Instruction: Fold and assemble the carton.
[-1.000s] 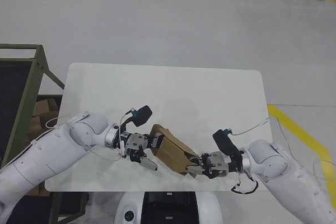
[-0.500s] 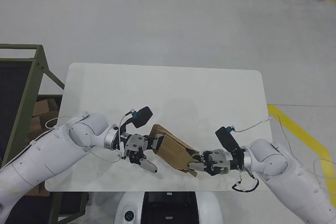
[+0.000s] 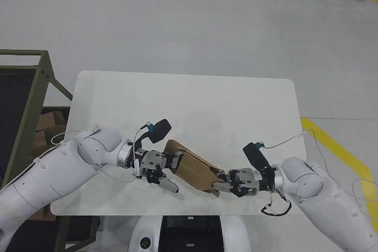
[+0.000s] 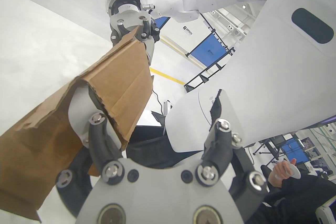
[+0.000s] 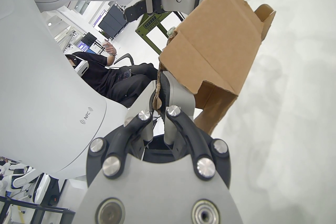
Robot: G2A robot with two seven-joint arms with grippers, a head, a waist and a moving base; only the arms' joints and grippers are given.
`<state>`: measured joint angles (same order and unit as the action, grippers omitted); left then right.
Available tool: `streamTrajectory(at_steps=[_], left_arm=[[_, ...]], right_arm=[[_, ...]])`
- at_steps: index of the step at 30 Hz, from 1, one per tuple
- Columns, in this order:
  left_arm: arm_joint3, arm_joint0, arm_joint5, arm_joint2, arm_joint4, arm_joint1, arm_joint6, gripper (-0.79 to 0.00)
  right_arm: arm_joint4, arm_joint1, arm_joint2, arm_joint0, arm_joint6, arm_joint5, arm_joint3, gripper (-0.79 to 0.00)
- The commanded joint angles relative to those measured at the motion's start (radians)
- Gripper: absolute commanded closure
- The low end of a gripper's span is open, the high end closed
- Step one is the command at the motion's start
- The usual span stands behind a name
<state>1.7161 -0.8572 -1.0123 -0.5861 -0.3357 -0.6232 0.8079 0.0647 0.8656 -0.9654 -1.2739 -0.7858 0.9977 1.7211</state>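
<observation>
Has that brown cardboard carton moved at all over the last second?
Yes, slightly. One end of the carton has slid toward the green rack beside the white table; its other end stayed put.

carton point(image 3: 190, 167): brown corrugated cardboard, half-formed into an open sleeve, end flaps still unfolded. Sits over the table point(image 3: 176, 101) near its 6 o'clock edge, long axis 10-to-4 o'clock. 4 o'clock end pinched by right gripper point(image 3: 222, 185); left gripper point(image 3: 169, 173) has one finger point(image 4: 77, 109) inside the 10 o'clock end.
</observation>
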Motion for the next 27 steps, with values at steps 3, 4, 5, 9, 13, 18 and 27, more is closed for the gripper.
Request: streamTrajectory(at_steps=[3, 4, 5, 9, 13, 18, 27], left_arm=[[0.003, -0.006, 0.000, -0.007, -0.001, 0.001, 0.000, -0.708], [0.005, -0.008, 0.000, -0.009, -0.002, 0.001, 0.000, -0.699], [0.006, -0.010, 0.000, -0.011, -0.002, 0.001, 0.000, -0.671], [0.012, -0.016, 0.000, -0.018, -0.002, 0.002, 0.000, -0.576], [0.013, -0.021, 0.000, -0.023, 0.000, 0.002, 0.000, -0.548], [0.009, -0.026, 0.000, -0.029, 0.000, 0.001, 0.000, -0.453], [-0.002, -0.033, 0.000, -0.038, -0.007, -0.005, 0.000, -0.345]], right_arm=[[0.005, -0.001, -0.001, 0.002, 0.006, 0.005, -0.009, 0.000], [0.006, -0.001, -0.001, 0.002, 0.007, 0.007, -0.010, 0.000], [0.006, -0.002, -0.001, 0.002, 0.008, 0.008, -0.012, 0.000], [0.009, -0.003, 0.001, 0.004, 0.011, 0.009, -0.016, 0.000], [0.012, -0.004, 0.001, 0.005, 0.014, 0.011, -0.023, 0.000], [0.013, -0.006, -0.001, 0.004, 0.017, 0.015, -0.026, 0.000], [-0.011, -0.010, -0.001, 0.002, 0.004, 0.015, -0.009, 0.000]])
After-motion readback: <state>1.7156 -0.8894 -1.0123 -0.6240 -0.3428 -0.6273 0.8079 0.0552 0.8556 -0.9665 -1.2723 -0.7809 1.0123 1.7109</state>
